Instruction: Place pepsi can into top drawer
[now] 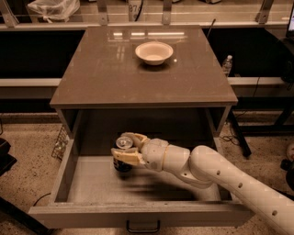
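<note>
The top drawer (92, 183) is pulled wide open below the brown cabinet top; its dark handle (143, 226) shows at the front edge. The pepsi can (123, 160), dark with a silver top, stands upright on the drawer's pale bottom near the middle left. My gripper (125, 147) reaches into the drawer from the right on a white arm. Its fingers (125, 157) are opening around the can, one in front and one behind it.
A white bowl (154, 52) sits on the cabinet top (115, 78) toward the back. A clear bottle (227, 65) stands farther back, right of the cabinet. A plastic bag (53, 8) lies on the shelf behind. Drawer walls flank the arm.
</note>
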`<control>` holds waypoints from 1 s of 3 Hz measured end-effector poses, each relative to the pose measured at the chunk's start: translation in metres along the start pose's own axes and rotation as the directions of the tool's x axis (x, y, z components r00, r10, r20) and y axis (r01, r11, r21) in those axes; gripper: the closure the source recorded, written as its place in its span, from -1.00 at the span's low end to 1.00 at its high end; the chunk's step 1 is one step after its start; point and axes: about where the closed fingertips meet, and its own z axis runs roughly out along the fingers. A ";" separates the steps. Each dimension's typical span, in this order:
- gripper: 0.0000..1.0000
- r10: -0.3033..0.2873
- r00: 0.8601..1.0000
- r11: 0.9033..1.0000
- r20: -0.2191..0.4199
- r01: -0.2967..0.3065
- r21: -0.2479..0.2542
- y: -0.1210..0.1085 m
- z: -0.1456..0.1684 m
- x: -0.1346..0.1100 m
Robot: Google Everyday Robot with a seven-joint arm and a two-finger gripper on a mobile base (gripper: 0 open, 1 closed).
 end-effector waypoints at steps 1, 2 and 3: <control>-0.90 -0.001 1.000 1.000 0.000 0.001 -0.003 0.001 0.001 0.000; -1.00 -0.001 1.000 1.000 0.000 0.001 -0.005 0.002 0.002 -0.001; -1.00 -0.001 1.000 1.000 0.000 0.001 -0.005 0.002 0.002 -0.001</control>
